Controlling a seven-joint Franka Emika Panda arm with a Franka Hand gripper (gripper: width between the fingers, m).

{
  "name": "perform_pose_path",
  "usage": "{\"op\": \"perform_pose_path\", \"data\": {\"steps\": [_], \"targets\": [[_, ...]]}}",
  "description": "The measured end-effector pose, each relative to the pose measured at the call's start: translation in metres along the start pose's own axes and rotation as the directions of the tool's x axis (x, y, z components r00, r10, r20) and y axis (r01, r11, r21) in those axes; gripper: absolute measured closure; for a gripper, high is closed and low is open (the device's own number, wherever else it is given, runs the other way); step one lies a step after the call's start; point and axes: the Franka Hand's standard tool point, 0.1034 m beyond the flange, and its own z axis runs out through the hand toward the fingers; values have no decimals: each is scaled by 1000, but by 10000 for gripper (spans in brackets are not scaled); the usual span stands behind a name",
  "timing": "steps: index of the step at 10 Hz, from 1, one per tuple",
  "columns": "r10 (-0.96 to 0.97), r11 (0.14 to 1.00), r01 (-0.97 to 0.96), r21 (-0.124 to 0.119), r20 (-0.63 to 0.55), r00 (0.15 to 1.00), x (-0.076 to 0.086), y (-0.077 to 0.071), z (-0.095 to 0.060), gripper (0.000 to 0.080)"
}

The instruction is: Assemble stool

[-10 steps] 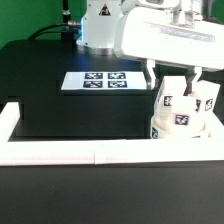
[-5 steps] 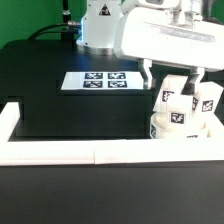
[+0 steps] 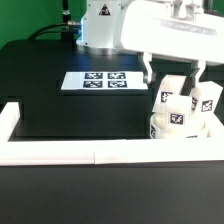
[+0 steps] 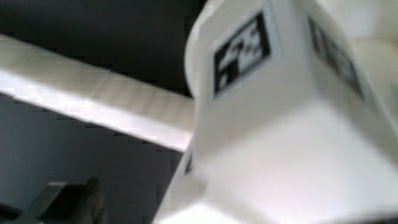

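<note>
Three tagged legs [image 3: 183,103] on the stool [image 3: 178,124] look light, rigid, slick; flat sides suit the open tool [image 3: 175,68].

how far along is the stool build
Well along, it seems. Done: the seat sits by the rail at the exterior view's right, and tagged legs stand up out of it. In hand: the claw hangs just above the legs, jaws spread wide, gripping nothing; the wrist view shows a leg close up. Left: I cannot tell whether every leg is fully seated.
</note>
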Motion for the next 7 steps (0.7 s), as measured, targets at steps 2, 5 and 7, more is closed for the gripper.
{"op": "perform_pose_path", "data": {"steps": [2, 5, 7], "targets": [[20, 1000, -20, 11, 3, 1000, 16, 11, -17, 151], [45, 999, -46, 29, 46, 998, 20, 16, -29, 151], [44, 999, -45, 28, 48, 998, 19, 16, -28, 151]]}}
